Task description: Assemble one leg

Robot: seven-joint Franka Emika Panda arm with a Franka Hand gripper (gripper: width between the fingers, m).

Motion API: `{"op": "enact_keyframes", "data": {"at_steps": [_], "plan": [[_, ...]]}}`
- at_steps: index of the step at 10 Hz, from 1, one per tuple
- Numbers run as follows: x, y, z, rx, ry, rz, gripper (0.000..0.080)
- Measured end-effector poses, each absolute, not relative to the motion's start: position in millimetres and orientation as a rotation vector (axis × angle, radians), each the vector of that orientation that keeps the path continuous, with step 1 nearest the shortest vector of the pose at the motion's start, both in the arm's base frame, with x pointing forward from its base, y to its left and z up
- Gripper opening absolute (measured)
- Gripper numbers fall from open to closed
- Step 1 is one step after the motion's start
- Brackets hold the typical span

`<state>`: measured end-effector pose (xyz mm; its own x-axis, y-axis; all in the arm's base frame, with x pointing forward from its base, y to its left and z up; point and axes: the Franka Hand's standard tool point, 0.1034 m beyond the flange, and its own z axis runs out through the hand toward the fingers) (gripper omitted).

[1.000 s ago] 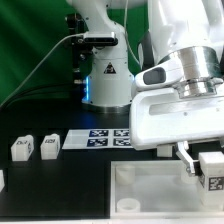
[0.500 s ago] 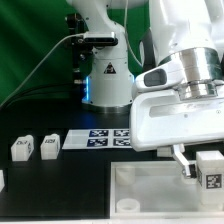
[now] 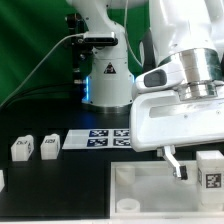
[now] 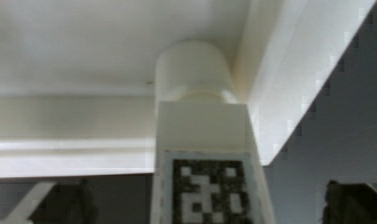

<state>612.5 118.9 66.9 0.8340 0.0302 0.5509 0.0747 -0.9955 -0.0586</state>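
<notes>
Leg (image 3: pixel 210 170): upright at a corner of the square tray piece (image 3: pixel 140 180), tag facing out, apparently seated there for fixing.
Pincer (image 4: pixel 199 205): fingers (image 3: pixel 178 167) spread apart, flanking the leg without touching it.
Spare legs (image 3: pixel 22 148): parked on the surface (image 3: pixel 60 195) beside the marker board (image 3: pixel 100 137), within reach.

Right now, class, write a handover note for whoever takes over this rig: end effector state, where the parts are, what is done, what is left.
End effector: open, standing clear of the leg on both sides.
The leg: upright at a corner of the square piece.
Done: leg placed and let go.
Left: confirm it is seated, which I cannot tell, then lift away.
</notes>
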Motion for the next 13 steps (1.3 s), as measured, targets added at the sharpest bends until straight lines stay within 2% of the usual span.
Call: {"op": "enact_keyframes", "data": {"at_steps": [5, 6, 7, 8, 9, 10, 11, 13], "plan": [[612.3, 119.1, 67.6, -2.936, -0.085, -0.871, 0.0649], [611.9, 121.3, 74.9, -2.963, -0.080, -0.729, 0.0649], [617.5, 119.6, 91.9, -2.960, -0.075, -0.732, 0.0649], [616.5, 117.4, 86.8, -2.974, -0.071, -0.675, 0.0649], [614.4, 118.9, 83.4, -3.004, -0.077, -0.463, 0.0649], [621.5, 119.2, 90.6, -3.011, -0.079, -0.366, 0.0649], [616.1, 117.8, 89.7, -3.023, -0.082, -0.192, 0.0649], [622.7, 117.8, 90.6, -3.018, -0.082, 0.055, 0.0649]]}}
